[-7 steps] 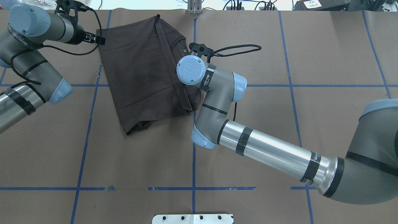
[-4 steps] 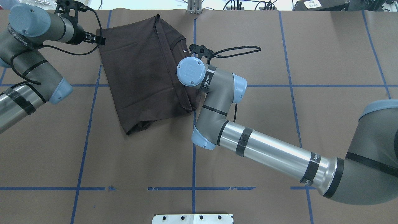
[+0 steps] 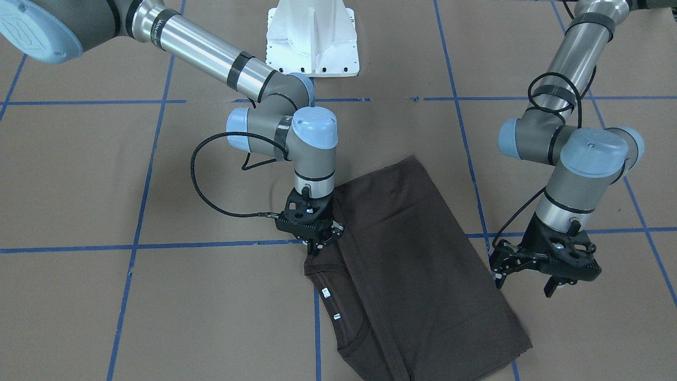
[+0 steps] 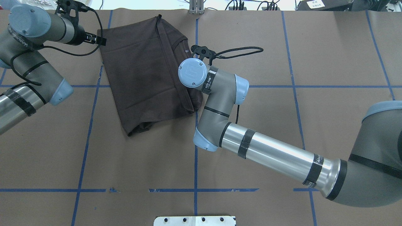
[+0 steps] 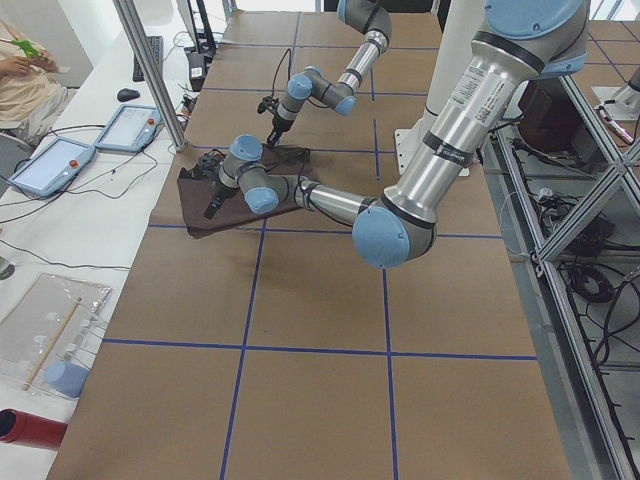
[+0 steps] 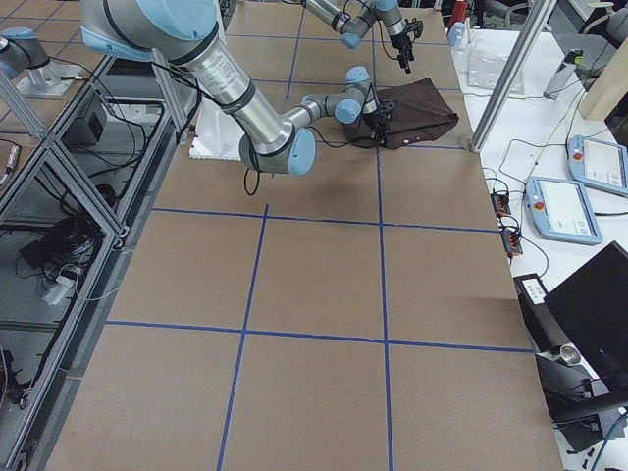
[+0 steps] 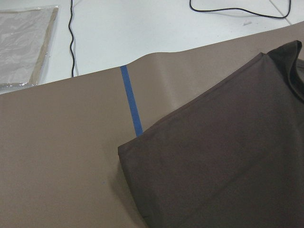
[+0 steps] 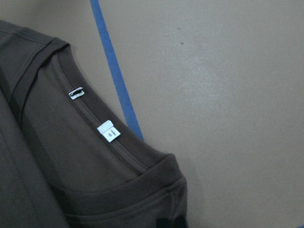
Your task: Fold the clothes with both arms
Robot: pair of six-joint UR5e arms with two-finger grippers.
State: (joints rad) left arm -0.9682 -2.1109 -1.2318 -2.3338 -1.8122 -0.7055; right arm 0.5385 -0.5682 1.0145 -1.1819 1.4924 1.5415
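The dark brown T-shirt (image 3: 412, 264) lies folded lengthwise on the brown paper table, with its collar and white neck tags (image 8: 109, 131) at one end. It also shows in the overhead view (image 4: 141, 72). My right gripper (image 3: 317, 247) points down at a slant, its fingers together on the shirt's shoulder edge beside the collar. In the overhead view its own wrist hides it. My left gripper (image 3: 523, 280) is open and empty, well above the table beside the shirt's opposite long edge, near a corner (image 7: 128, 149). It does not touch the cloth.
The white base pedestal (image 3: 312, 42) stands at the robot's side of the table. A black cable loop (image 3: 201, 174) hangs from the right wrist. Blue tape lines (image 4: 196, 150) cross the paper. The shirt lies close to the table's far edge (image 4: 141, 12).
The right wrist turned very slightly in place. The shirt and the left arm have not moved.
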